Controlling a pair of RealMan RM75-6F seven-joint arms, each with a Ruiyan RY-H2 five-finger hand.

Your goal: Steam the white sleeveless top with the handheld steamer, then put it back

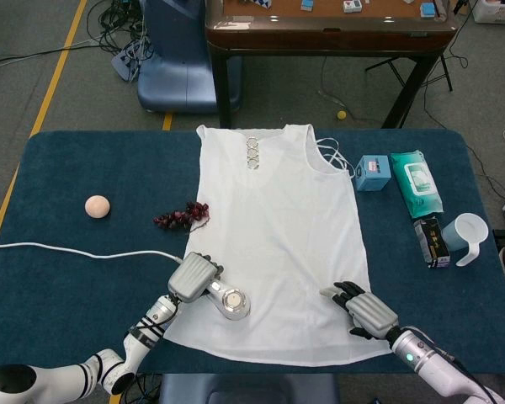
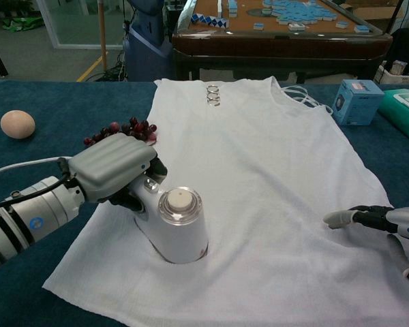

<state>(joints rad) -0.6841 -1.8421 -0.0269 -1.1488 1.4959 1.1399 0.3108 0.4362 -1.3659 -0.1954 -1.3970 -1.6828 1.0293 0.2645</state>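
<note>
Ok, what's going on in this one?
The robot is steaming a white sleeveless top spread flat on the table. Its left hand grips the handheld steamer, whose head is pressed onto the top's lower left part, near the hem. The right hand rests on the top's lower right corner, apparently pinning the fabric down. The steamer's cord trails off to the left.

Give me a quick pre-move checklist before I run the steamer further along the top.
1. Left hand grips the steamer: ok.
2. Steamer head on the white top: ok.
3. Right hand rests on the top's right hem: ok.
4. Cord trails left, off the fabric: ok.
5. Grapes lie at the top's left edge: not ok for strokes that way.
6. Steam coming out: cannot tell.
</note>
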